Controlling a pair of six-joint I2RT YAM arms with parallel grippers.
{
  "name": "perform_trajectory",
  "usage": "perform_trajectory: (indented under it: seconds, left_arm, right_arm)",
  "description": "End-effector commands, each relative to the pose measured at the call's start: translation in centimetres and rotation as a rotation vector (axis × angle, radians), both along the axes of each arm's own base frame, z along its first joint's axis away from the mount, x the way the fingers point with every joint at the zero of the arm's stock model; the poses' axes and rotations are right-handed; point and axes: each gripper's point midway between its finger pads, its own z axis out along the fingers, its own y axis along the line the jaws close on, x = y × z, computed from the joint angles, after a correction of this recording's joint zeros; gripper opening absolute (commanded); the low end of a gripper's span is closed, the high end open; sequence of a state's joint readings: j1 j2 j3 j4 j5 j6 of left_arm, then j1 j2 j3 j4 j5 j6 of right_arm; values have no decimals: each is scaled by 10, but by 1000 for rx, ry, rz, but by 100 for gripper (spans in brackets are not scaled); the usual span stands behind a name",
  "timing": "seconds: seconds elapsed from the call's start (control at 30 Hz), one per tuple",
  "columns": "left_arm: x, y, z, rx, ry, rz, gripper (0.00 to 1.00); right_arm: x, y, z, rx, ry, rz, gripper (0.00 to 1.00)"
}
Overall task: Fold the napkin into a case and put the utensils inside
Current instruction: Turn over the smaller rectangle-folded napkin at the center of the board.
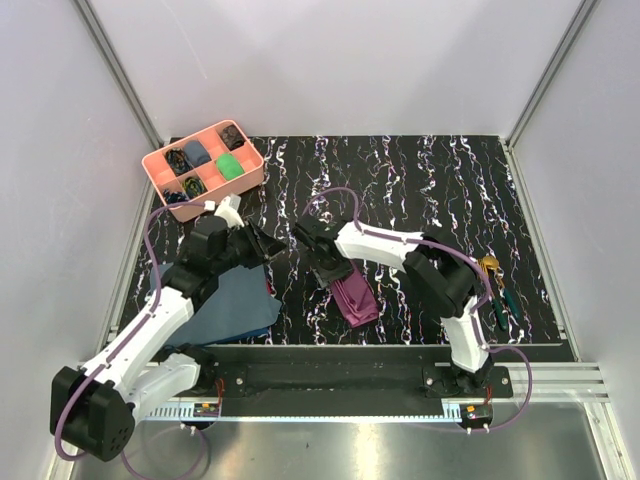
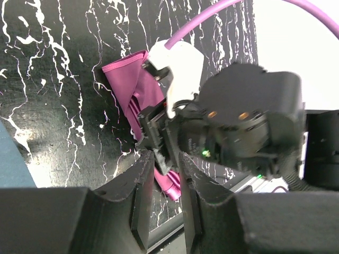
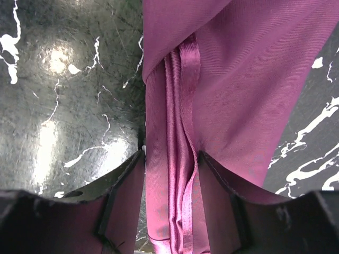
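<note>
The plum-purple napkin (image 1: 356, 298) lies folded into a narrow oblong strip on the black marbled mat, just right of centre. My right gripper (image 1: 328, 268) is towards its near end. In the right wrist view the jaws (image 3: 170, 174) stand open astride several folded layers of the napkin (image 3: 254, 79), which fill the gap. My left gripper (image 1: 275, 245) hovers just left of it, slightly open and empty (image 2: 167, 174). Its camera sees the napkin (image 2: 124, 79) and the right gripper (image 2: 159, 132). The utensils (image 1: 492, 272), golden with green handles, lie at the mat's right edge.
A slate-blue cloth (image 1: 235, 305) lies under the left arm at the near left and shows in the left wrist view (image 2: 8, 159). A pink compartment tray (image 1: 240, 188) with small items stands at the far left. White walls enclose the table.
</note>
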State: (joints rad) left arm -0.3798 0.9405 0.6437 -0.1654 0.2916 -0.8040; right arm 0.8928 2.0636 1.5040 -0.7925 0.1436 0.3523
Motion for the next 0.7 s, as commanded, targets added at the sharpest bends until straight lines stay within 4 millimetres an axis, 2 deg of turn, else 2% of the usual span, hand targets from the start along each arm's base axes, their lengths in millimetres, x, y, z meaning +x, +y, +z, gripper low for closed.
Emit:
perform_trajectory:
  seconds: [0.0,0.03,0.2,0.3,0.47,0.5,0.57,0.63,0.67]
  left_arm:
    - [-4,0,9,-20,-46,-32,28]
    - [-5,0,7,-19,-42,-30,28]
    - [-5,1,6,-21,-43,-31,28]
    - [-5,2,4,-15,-37,-30,28]
    - [-2,5,4,-6,-36,-20,29]
    - [-1,6,3,-3,-31,-17,29]
    - [0,7,1,2,-25,-14,29]
    - [1,8,-1,6,-18,-10,29]
    - [1,8,-1,7,-15,-8,29]
  right_arm:
    - [-9,-3,-17,-94,-1,-28,54]
    - [-9,-5,-19,-106,-2,-38,53]
    - [-2,-13,-22,-168,-39,-56,36]
    - [3,-5,-9,-138,-65,-61,24]
    - [11,17,22,-45,-85,-53,6]
    - [6,26,27,-1,-53,-39,3]
    - [8,44,45,97,-50,-20,2]
    - [-2,61,63,236,14,-3,1]
    - [4,71,71,324,25,-6,1]
